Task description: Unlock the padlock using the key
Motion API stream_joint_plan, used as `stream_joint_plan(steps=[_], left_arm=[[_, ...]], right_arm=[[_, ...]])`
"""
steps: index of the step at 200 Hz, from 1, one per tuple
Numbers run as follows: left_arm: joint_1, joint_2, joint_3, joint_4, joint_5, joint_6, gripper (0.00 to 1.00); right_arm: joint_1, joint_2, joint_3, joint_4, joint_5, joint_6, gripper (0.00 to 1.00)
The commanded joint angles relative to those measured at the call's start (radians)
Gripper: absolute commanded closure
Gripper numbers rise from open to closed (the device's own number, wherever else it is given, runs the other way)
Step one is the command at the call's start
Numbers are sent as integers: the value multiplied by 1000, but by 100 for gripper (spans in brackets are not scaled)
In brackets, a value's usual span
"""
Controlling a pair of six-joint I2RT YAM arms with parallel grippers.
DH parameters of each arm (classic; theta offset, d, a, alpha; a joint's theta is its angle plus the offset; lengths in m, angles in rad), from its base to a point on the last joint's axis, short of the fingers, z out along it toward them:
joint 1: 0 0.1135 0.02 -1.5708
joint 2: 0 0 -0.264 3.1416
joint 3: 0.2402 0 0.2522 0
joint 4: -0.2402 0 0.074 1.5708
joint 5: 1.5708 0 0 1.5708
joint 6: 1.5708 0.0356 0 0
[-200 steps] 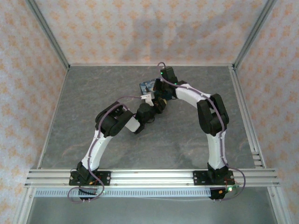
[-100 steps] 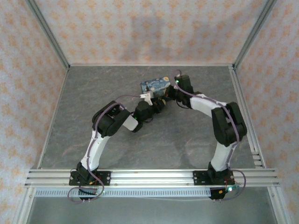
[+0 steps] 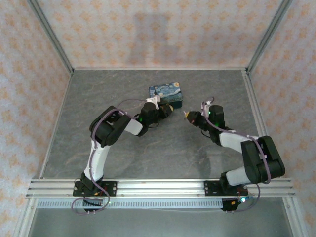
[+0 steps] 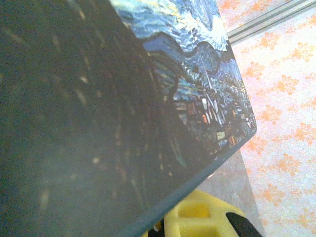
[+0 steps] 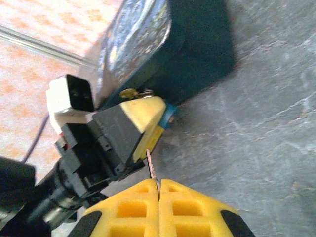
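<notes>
**Right arm backs away from the tin, key in its tips**

Swung away from above the dark blue, starry-print rectangular tin (image 3: 166,93), the right arm is now folded low at the near right. The tin's lid, half hidden a second ago, lies mostly uncovered. The right end effector (image 3: 188,114) points left across a strip of bare grey, stone-patterned desk (image 3: 123,153).

Its yellow fingers are pressed together on the thin, pale silvery metal key (image 5: 151,165). The key's blade sticks out ahead of the tips, above the desk and near the tin's near corner. It aims at the left end effector (image 3: 167,110), and whether it touches that end effector cannot be told.

The left end effector stays against the tin's near side, so close that the left wrist view is mostly dark lid and painted print. Its yellow tips stand narrow, with a small blue piece (image 5: 169,114) sandwiched between them. A brass-coloured bit (image 5: 131,93) shows just above, beside the tin wall. Whether these two belong to the padlock cannot be told.
</notes>
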Motion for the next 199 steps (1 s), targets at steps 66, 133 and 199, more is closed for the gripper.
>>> stream_joint_plan(steps=[66,133,199], left_arm=[[43,-57,14,-12,151,-134,100],[57,-66,13,28,205,-203,100],[64,-67,0,109,239,-229,100]], right_arm=[[-7,270,-87,659,-193,242,100],[38,479,-35,842,-193,329,100],[35,536,27,842,-204,364,100]])
